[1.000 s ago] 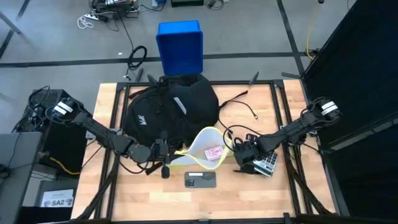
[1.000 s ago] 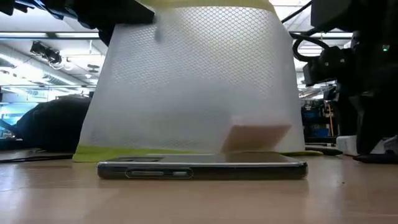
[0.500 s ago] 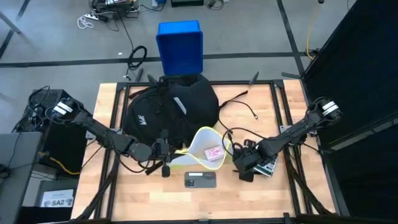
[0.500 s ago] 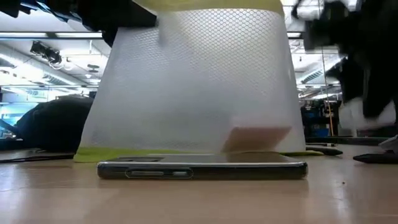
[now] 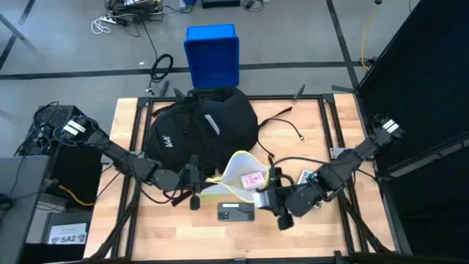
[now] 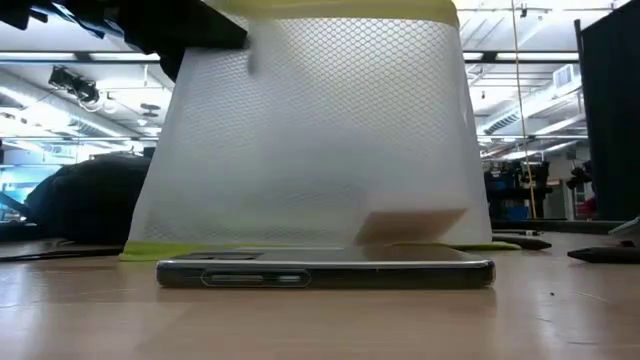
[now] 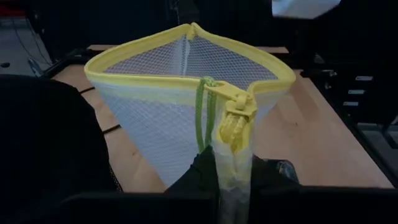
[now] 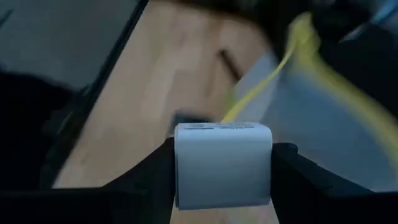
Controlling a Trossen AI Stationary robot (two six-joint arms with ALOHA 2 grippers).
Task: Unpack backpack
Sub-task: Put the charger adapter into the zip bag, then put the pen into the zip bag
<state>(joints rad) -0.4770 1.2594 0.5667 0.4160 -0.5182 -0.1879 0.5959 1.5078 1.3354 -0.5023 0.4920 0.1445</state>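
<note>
The black backpack [image 5: 201,130] lies at the table's far left. In front of it a white mesh pouch [image 5: 240,174] with yellow trim stands open, a pink card box [image 5: 253,181] inside; its lower edge [image 6: 300,246] rests on the table. My left gripper [image 5: 196,180] is shut on the pouch's zipper end. A dark phone [image 5: 236,212] lies flat near the front edge. My right gripper [image 5: 272,192] hovers just right of the pouch, shut on a light grey block [image 8: 222,163]. My left gripper pinches the pouch's yellow zipper end [image 7: 234,144] between its two fingers, coming level from the table's left. The rim stands raised and spread open beyond the fingers, while the pouch's bottom stays on the table. My right gripper pinches the grey block by its two side faces [image 8: 180,168], one finger on each. The block is lifted clear of the table; its rear part is hidden behind its front face.
A blue plastic box [image 5: 212,55] stands on the floor beyond the far edge. Black straps and a cable [image 5: 282,125] trail across the table right of the backpack. A small white item [image 5: 306,177] shows beside the right arm. Bare wood lies near the front left corner.
My right gripper has swung from beside the right-hand items toward the table's near edge and left, ending next to the pouch and phone, and has turned; it has left the low view. The pouch, phone and left gripper have stayed put.
</note>
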